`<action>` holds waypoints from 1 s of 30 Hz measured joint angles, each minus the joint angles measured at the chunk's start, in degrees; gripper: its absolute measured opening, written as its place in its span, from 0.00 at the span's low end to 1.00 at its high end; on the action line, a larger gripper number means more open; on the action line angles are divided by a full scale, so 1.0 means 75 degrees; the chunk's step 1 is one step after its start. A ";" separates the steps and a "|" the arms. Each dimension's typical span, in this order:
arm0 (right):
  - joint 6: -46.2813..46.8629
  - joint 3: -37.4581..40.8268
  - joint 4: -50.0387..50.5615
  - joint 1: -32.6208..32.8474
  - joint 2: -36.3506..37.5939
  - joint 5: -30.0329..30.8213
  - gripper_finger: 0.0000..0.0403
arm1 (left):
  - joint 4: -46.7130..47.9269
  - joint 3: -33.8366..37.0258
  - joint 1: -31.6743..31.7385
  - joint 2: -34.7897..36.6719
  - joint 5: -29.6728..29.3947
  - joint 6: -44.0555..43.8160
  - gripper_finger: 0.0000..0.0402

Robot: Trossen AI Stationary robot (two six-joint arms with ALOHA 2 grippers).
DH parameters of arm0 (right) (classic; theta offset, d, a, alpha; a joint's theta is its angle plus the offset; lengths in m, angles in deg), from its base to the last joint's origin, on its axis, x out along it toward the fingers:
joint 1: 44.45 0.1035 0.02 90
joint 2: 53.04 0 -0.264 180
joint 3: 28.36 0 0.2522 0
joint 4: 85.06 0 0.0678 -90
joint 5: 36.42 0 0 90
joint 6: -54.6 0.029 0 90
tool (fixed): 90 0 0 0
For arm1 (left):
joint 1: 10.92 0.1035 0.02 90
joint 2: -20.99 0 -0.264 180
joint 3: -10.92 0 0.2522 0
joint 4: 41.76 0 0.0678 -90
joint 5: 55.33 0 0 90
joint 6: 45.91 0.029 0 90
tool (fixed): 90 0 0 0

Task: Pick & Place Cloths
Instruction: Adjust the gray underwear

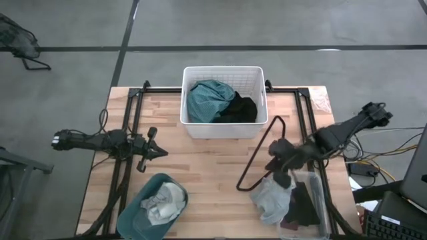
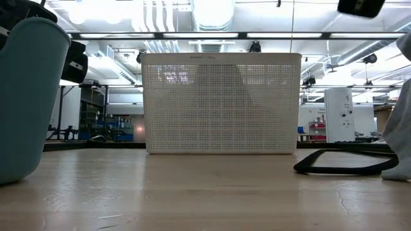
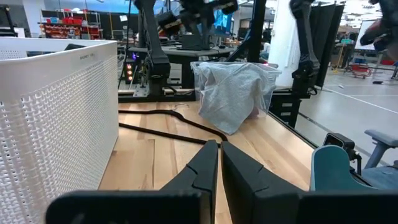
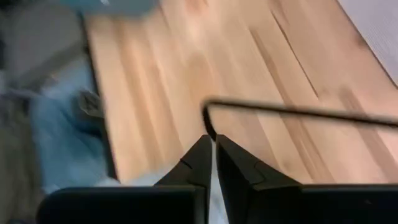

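A teal cloth [image 1: 208, 100] and a black cloth [image 1: 241, 110] lie in the white slatted basket [image 1: 223, 69]. White and grey cloths [image 1: 165, 203] fill the teal bin [image 1: 133, 213]. A grey cloth [image 1: 270, 199] [image 3: 233, 93] drapes over the wall of a clear container [image 1: 319, 200] that also holds black and maroon cloths [image 1: 303, 207]. My right gripper [image 1: 283, 175] [image 4: 211, 140] is shut and hovers just above the grey cloth. My left gripper [image 1: 163, 152] [image 3: 219, 144] is shut over bare table, between basket and bin.
A black strap loop [image 1: 259, 150] [image 3: 161, 132] lies on the wood between the basket and the clear container. The basket [image 2: 221, 102] stands at the far edge, the teal bin [image 2: 29, 96] at the near left. Bare wood shows in the table's middle.
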 joint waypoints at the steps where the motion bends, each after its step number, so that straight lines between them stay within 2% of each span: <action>1: 0.0139 -0.0415 0.0541 0.0091 -0.0366 0.0003 0.07 | 0.0002 0.0000 0.0000 0.0000 0.0000 0.0001 0.06; 9: 0.1612 -0.3079 0.5110 0.0715 -0.3236 -0.0212 0.27 | 0.0002 0.0000 -0.0001 0.0000 0.0000 0.0002 0.06; 13: 0.1049 -0.3539 0.4747 0.0917 -0.4041 -0.1163 0.39 | 0.0003 0.0003 -0.0003 0.0000 0.0000 0.0001 0.06; 18: 0.0727 -0.4188 0.4850 0.0941 -0.4819 -0.1390 0.48 | -0.0034 0.0006 -0.0003 -0.0009 0.0006 0.0000 0.06; 24: 0.0440 -0.4420 0.5093 0.0943 -0.5129 -0.1355 0.52 | -0.0082 0.0015 -0.0003 -0.0035 0.0012 0.0003 0.06; 30: 0.0760 -0.4206 0.5115 0.0926 -0.5145 -0.1521 0.51 | -0.0109 0.0017 -0.0002 -0.0038 0.0031 0.0002 0.06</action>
